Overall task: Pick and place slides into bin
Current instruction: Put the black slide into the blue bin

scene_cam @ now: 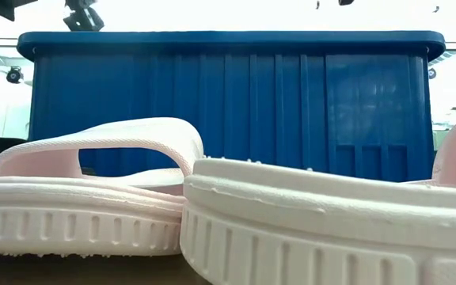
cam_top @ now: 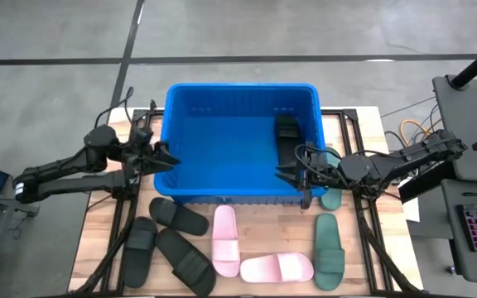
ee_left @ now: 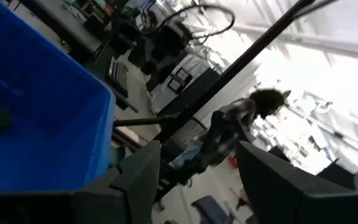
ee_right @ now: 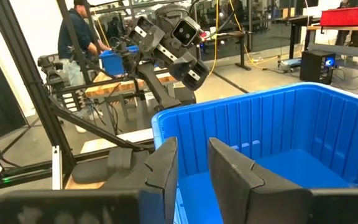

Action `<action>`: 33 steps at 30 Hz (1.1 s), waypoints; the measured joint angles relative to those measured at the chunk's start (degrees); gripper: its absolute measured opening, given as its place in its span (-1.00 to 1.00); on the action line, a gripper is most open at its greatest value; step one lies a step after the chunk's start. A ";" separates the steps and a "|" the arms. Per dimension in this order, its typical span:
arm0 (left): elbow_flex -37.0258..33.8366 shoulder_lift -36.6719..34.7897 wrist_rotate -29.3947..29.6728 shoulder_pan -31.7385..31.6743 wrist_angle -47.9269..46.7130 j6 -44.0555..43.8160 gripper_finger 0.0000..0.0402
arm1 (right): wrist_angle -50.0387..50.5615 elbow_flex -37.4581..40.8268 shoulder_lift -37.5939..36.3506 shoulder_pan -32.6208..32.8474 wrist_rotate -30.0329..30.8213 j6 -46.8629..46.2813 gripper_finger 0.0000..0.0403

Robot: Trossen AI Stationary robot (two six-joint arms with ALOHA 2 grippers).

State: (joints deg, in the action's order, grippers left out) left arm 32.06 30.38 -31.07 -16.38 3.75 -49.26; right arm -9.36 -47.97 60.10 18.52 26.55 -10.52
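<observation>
One black slide point(cam_top: 286, 136) is lying inside the bin point(cam_top: 240, 93); seven are sitting on the desk point(cam_top: 255, 288). The right gripper point(cam_top: 291, 175), fingers slightly parted and empty, is hovering over the bin's corner; the left gripper point(cam_top: 169, 158), fingers spread, is hovering at the opposite wall.

The bin point(cam_top: 240, 103) is seen in glossy blue ribbed plastic. Beside it, matt foam is shown by the pink slides point(cam_top: 226, 241), grooved along the soles. The table point(cam_top: 98, 248) is pale wood.

Two slim dark jointed arms, black cabling, left pincer point(cam_top: 166, 157) with angular black fingers point(ee_left: 135, 180)
</observation>
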 joint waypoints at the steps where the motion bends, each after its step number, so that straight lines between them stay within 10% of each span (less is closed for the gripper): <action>1: 0.30 0.58 -0.02 0.31 -0.17 0.97 -0.01 | 0.02 -0.01 0.00 0.00 0.00 0.00 -0.61; 33: 18.31 17.93 -5.60 6.89 -15.08 16.16 -0.01 | 1.90 -0.01 0.00 -0.01 0.49 0.01 -0.64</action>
State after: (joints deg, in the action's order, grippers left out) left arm 50.37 48.32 -36.67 -9.49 -11.33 -33.10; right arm -7.46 -47.97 60.10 18.51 27.03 -10.52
